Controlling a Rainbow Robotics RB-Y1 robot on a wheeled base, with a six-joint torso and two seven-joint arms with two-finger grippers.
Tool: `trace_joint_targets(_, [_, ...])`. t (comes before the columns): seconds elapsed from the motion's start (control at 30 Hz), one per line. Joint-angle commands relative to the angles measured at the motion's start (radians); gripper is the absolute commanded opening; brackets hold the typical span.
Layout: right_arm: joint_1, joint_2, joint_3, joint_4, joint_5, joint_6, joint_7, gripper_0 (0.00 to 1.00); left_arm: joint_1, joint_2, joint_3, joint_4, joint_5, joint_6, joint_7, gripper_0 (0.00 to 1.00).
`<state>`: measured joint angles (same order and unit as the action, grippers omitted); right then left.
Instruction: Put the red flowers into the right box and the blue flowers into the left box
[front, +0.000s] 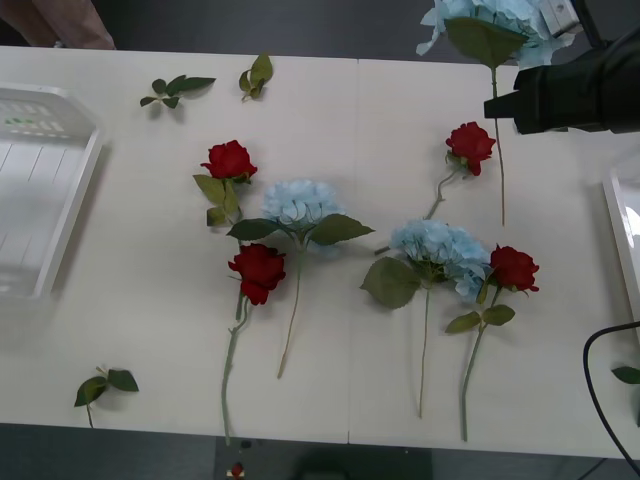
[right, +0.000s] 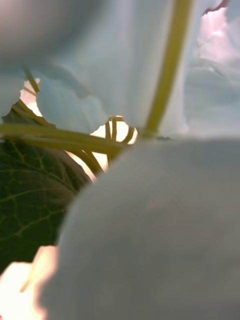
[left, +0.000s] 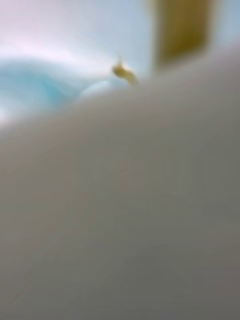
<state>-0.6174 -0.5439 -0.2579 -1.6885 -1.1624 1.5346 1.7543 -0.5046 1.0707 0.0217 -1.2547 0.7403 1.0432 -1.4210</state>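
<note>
Several red flowers lie on the white table: one (front: 229, 160) at left centre, one (front: 259, 270) below it, one (front: 471, 145) at right, one (front: 514, 268) nearer the front. Two blue flowers (front: 298, 203) (front: 440, 248) lie among them. A third blue flower (front: 500, 22) hangs lifted at the far right with its stem dangling; my right gripper holds it by the stem, just below the head. Its pale petals (right: 150, 235), stem (right: 167, 75) and a leaf (right: 30, 195) press against the right wrist view. The left box (front: 85, 185) sits at the left edge, the right box (front: 622, 225) at the right edge.
Loose green leaf sprigs lie at the far left (front: 175, 88), far middle (front: 256, 75), near left (front: 104, 385) and near right (front: 628, 375). A black cable (front: 598, 380) loops at the near right corner. The left wrist view has blurred pale petals (left: 120, 200).
</note>
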Motion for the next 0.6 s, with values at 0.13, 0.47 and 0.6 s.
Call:
trace_joint_targets(0.13, [-0.056, 0.048, -0.012, -0.016, -0.126, -0.037, -0.01, 0.0, -0.011, 0.028, 0.017, 0.001, -0.007, -0.011, -0.056, 0.79])
trace_joint_targets(0.47, [-0.102, 0.096, 0.009, -0.016, -0.28, -0.056, -0.134, 0.0, -0.005, 0.031, 0.043, -0.015, 0.111, -0.018, -0.058, 1.0])
trace_joint_targets(0.6, [-0.111, 0.107, 0.046, -0.016, -0.332, -0.096, -0.17, 0.0, 0.029, 0.029, 0.072, -0.078, 0.197, -0.017, -0.053, 1.0])
